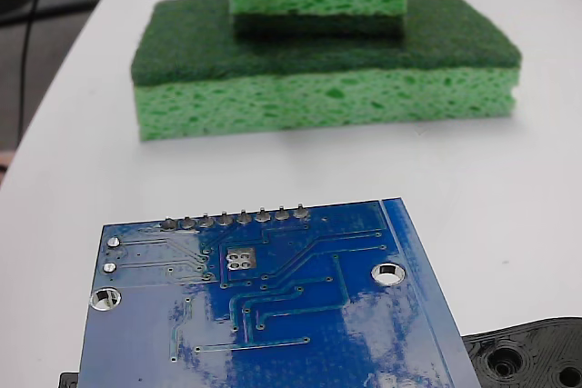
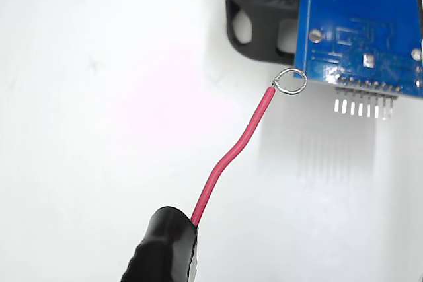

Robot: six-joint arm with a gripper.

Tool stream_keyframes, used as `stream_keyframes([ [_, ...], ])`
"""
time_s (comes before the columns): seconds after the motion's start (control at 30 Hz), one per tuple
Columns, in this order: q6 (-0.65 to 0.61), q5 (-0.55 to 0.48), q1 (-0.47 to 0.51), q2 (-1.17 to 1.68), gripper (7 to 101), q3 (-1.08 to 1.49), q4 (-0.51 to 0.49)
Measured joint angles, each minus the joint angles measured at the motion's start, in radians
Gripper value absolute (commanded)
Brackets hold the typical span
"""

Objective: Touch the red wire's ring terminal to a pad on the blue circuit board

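The red wire shows only in the wrist view, rising from a black wrapped tip at about 6 o'clock and curving toward 1 o'clock, where its ring terminal sits just off the near corner of the blue circuit board; whether the ring touches the board's edge or hovers beside it cannot be told. The gripper's jaws are clenched on the wire; the wire simply emerges from that black tip. No container is present. The pad is plain in the fixed view, a small silvery square with four dark holes just below the row of solder pins; in the wrist view it is only a small pale patch, well apart from the ring. The board is cut off at the frame edge in both views, as is the black plastic part under it. Two stacked green sponges lie at 12 o'clock in the fixed view on the white table, slightly blurred.
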Motion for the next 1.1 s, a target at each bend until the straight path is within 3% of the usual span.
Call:
stream_keyframes([
  [0.2,-0.091,-0.126,0.103,-0.175,100.3,-0.152,0.046],
  [0.37,-0.127,-0.192,0.124,-0.331,100.3,-0.249,0.048],
  [1.1,-0.276,-0.275,0.193,-0.719,100.3,-0.509,0.106],
])
